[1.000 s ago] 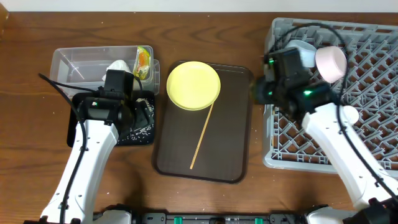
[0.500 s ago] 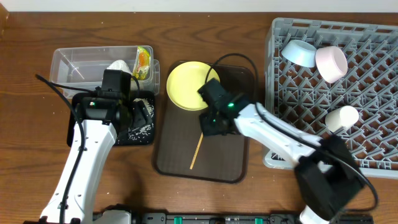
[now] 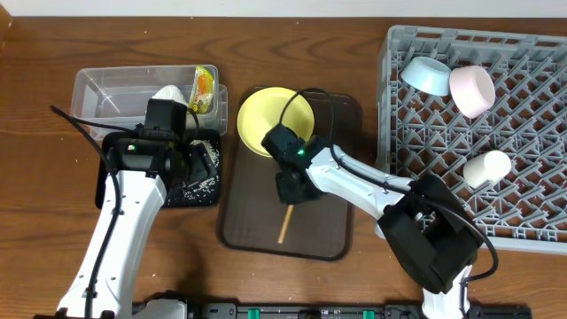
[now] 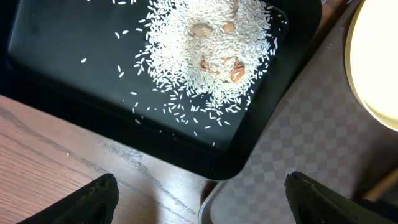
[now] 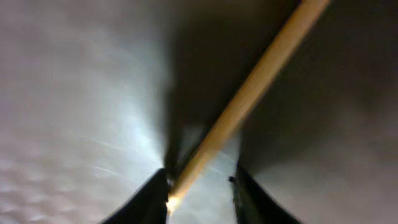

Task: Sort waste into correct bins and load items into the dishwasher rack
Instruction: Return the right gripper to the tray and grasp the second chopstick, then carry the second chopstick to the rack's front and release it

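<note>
Wooden chopstick [image 3: 283, 229] lay on your brown serving tray [image 3: 332, 221], just below the yellow plate [image 3: 266, 120]. Your right gripper [image 3: 290, 197] straddled it low so the pads could pinch the thin shaft (clamped or not, I couldn't tell). Your left gripper [image 4: 199, 199] hung spread wide and empty over the rice [image 4: 205, 37] in the black tray [image 4: 50, 62].

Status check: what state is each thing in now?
left gripper: jaws open, above black tray
right gripper: jaws astride chopsticks, grip unclear
chopsticks: lying on brown tray
yellow plate: empty, on brown tray
rice: piled in black tray
napkin: in clear tub
wrapper: in clear tub
blue bowl: tilted in rack
pink bowl: tilted in rack
cup: lying in rack
</note>
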Controlling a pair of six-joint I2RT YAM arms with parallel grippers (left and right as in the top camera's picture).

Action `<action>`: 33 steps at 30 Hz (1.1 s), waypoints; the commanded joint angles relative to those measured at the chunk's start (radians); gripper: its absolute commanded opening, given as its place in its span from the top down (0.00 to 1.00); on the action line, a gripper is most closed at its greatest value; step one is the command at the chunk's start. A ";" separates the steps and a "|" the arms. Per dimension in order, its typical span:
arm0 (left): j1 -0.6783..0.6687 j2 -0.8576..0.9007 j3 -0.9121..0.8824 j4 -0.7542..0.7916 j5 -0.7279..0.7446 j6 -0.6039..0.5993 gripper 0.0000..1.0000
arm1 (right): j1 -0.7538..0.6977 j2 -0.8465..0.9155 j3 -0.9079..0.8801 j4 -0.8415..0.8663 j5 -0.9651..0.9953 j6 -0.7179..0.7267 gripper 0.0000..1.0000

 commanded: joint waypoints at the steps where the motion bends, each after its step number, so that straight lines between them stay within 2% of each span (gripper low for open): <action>1: 0.005 -0.002 0.008 -0.006 -0.005 -0.010 0.11 | -0.022 0.031 0.003 -0.045 0.084 0.030 0.77; 5: 0.005 -0.002 0.008 -0.006 -0.006 -0.010 0.11 | -0.065 0.031 0.004 -0.085 0.084 0.030 0.94; 7: 0.005 -0.002 0.008 -0.009 -0.005 -0.010 0.11 | -0.087 0.030 0.004 -0.090 0.083 0.029 0.99; 14: 0.005 -0.002 0.008 -0.010 -0.006 -0.010 0.11 | -0.171 -0.048 0.009 -0.099 0.050 -0.061 0.99; 22: 0.005 -0.002 0.008 -0.010 -0.005 -0.009 0.11 | -0.279 -0.308 0.032 -0.106 0.057 -0.208 0.99; 26: 0.005 -0.002 0.008 -0.010 -0.005 -0.010 0.11 | -0.365 -0.412 0.032 -0.129 0.117 -0.230 0.99; 33: 0.005 -0.002 0.008 -0.010 -0.005 -0.010 0.11 | -0.524 -0.420 0.027 -0.226 0.163 -0.284 0.99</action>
